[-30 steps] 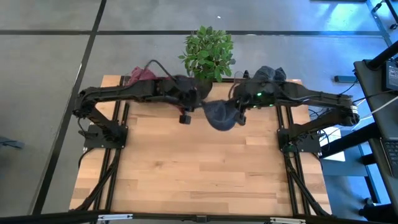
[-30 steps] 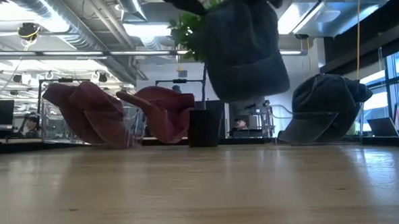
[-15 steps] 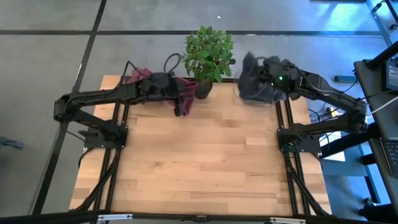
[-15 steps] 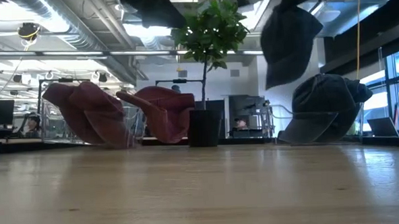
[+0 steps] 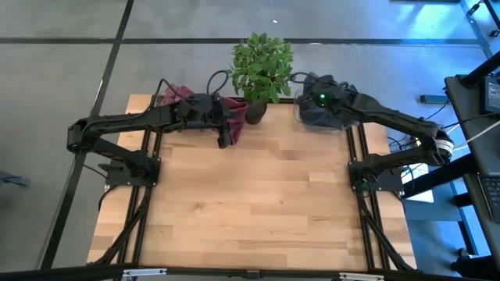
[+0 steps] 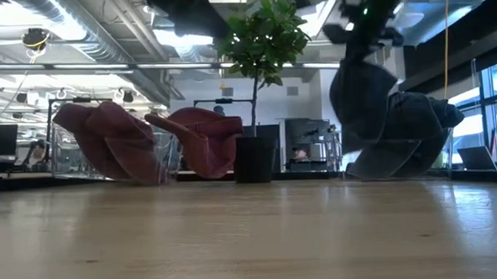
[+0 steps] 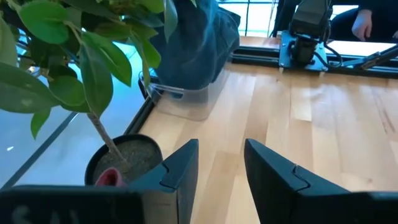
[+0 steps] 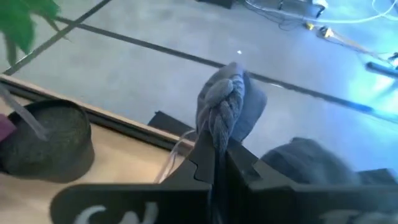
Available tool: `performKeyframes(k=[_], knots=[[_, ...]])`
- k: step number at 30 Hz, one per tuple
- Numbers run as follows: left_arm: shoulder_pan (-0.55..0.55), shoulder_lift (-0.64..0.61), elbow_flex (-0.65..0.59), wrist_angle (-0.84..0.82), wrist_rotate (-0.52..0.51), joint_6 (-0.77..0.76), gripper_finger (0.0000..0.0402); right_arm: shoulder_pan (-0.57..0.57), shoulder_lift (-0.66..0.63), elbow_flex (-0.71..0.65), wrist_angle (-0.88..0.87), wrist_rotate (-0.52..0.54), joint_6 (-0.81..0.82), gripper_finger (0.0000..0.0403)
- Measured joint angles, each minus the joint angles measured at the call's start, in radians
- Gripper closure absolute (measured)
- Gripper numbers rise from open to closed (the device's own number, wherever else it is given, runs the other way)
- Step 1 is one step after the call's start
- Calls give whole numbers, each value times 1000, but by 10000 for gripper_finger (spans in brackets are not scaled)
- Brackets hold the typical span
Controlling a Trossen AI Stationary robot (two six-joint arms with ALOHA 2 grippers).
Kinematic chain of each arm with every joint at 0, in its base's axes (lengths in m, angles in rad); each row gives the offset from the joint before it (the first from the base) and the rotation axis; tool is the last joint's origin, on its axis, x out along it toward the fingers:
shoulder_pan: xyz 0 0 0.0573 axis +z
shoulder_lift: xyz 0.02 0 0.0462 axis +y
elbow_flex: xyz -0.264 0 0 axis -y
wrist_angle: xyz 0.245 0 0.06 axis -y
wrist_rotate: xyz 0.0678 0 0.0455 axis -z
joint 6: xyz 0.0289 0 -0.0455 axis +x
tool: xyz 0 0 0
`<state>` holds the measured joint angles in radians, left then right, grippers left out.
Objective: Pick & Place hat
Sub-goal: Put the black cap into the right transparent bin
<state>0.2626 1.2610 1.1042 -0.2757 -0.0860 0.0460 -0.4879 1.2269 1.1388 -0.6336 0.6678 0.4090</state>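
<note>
A dark blue-grey hat hangs from my right gripper above the clear bin at the table's far right corner, where other dark hats lie piled. In the right wrist view the right gripper is shut on a bunched part of that hat. My left gripper hovers open over the far side of the table beside the plant pot. It shows open in the left wrist view and touches nothing. My right gripper pinches a bunched fold of the hat's cloth between its two fingers. It comes from above, and the hat hangs limp below it. Whether the hat's lower end rests on the hats in the bin, I cannot tell.
A potted plant stands at the middle of the far edge between the arms. Dark red hats lie in a clear bin at the far left. The wooden table spreads wide toward the near edge.
My right gripper carried the hat from above the far middle of the table toward the far right corner, then lowered it over the bin of dark hats. My left arm drew back toward the table's left, its gripper staying beside the plant pot.
</note>
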Motion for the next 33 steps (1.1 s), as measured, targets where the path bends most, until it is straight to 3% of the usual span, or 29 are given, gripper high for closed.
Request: performKeyframes(k=[6,13,17,21,27,33], knots=[[0,0,0,-18,1,0,276,-39,24,-85,30,-19,37,392],[0,0,0,-49,-2,-3,276,-52,23,-144,42,-115,137,391],[0,0,0,-135,-16,-32,267,-60,23,-169,23,-135,161,372],[-1,7,0,-237,-17,46,239,-59,23,-169,22,-138,100,350],[-7,42,0,-306,24,176,199,-72,23,-169,41,-210,54,279],[-12,90,0,-297,94,241,188,-73,23,-169,39,-219,-5,189]])
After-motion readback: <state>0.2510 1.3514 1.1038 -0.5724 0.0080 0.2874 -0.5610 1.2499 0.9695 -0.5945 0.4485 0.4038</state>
